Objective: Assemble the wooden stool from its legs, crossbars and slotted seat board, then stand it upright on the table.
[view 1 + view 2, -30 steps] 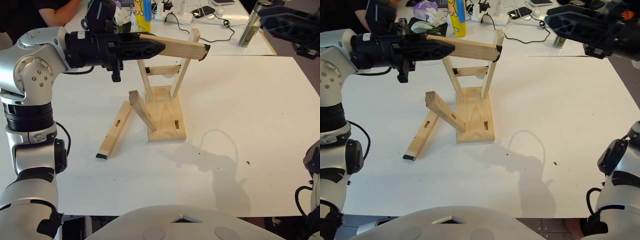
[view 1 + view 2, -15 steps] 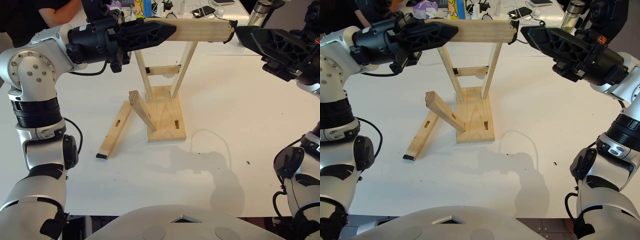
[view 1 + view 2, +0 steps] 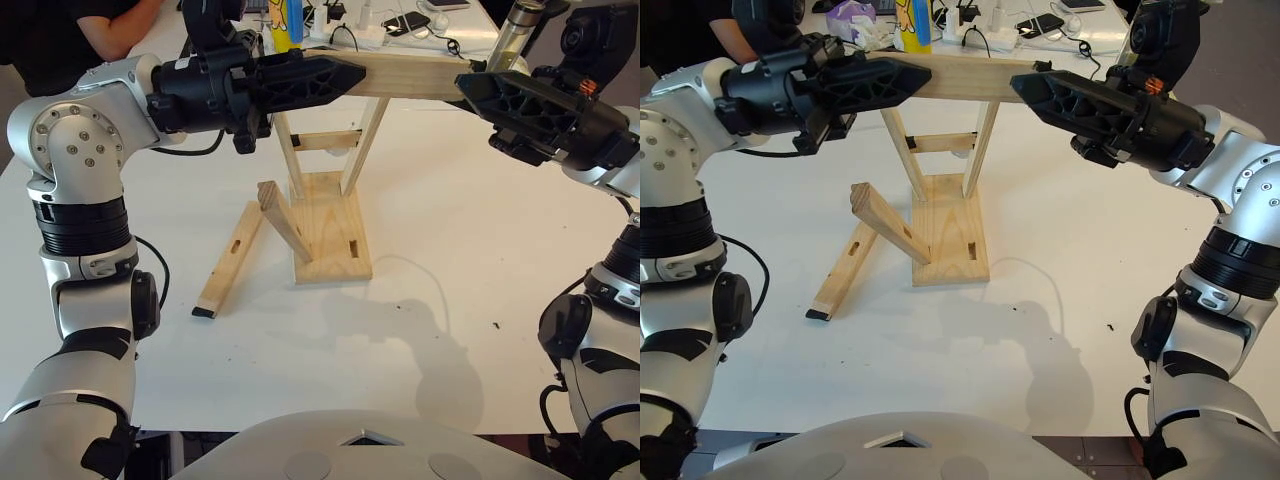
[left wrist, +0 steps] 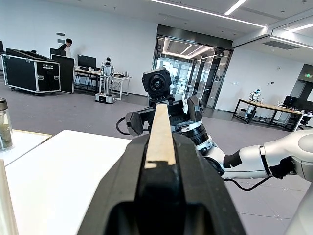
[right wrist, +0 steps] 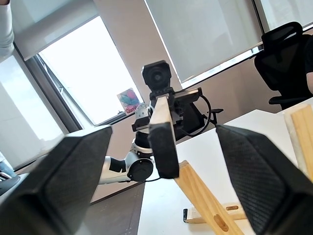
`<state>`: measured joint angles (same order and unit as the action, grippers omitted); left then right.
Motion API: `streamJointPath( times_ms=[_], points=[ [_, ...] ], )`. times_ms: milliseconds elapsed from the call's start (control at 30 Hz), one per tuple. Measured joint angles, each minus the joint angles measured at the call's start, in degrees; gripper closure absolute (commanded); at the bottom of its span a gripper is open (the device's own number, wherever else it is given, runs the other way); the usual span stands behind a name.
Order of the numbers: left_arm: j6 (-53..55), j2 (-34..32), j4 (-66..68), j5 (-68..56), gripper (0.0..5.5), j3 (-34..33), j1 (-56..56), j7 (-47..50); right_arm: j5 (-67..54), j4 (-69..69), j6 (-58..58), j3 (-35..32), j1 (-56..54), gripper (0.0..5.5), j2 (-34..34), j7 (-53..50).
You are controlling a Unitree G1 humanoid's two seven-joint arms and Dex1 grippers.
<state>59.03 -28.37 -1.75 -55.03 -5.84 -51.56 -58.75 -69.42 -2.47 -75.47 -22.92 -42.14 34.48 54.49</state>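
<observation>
My left gripper (image 3: 345,76) is shut on a wooden leg (image 3: 410,76), holding it level, high over the table. My right gripper (image 3: 472,88) is open, its two fingers standing either side of the leg's free end (image 5: 160,128), apart from it. Below, the slotted seat board (image 3: 335,245) lies flat on the table. Two legs (image 3: 290,150) stand up from it, joined by a crossbar (image 3: 327,140). A third leg (image 3: 285,220) leans slanted out of the board. One slotted piece (image 3: 230,258) lies loose on the table left of the board. The left wrist view looks along the held leg (image 4: 160,128).
The white table (image 3: 500,230) has open room to the right and front of the board. A second table behind it carries a yellow bottle (image 3: 288,18), cables (image 3: 440,45) and a clear bottle with a metal lid (image 3: 512,28). A person's arm shows at the far left back.
My left arm has swung the leg from a downward tilt up to level. My right gripper has come in from the right, and its open fingers now flank the leg's free end.
</observation>
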Motion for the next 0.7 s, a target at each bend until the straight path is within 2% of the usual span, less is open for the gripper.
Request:
streamJointPath(
  times_ms=[500, 567, 700],
  points=[
    [0.1, 0.4, -0.9, 0.1, 5.08, 1.7, 0.0, -0.4, -1.3, -0.2, 1.3, 3.6, 0.0, 4.56, 0.2, -0.2],
    [0.1, 0.3, -0.9, 0.3, 5.08, 1.8, 0.0, -0.4, -1.3, -0.2, 1.3, 3.7, 0.0, 4.81, 0.4, -0.1],
    [-0.1, 0.2, -0.8, 0.6, 5.08, 2.2, 0.0, -0.3, -1.2, -0.4, 1.8, 4.2, 0.0, 4.85, 1.3, 0.0]
  ],
)
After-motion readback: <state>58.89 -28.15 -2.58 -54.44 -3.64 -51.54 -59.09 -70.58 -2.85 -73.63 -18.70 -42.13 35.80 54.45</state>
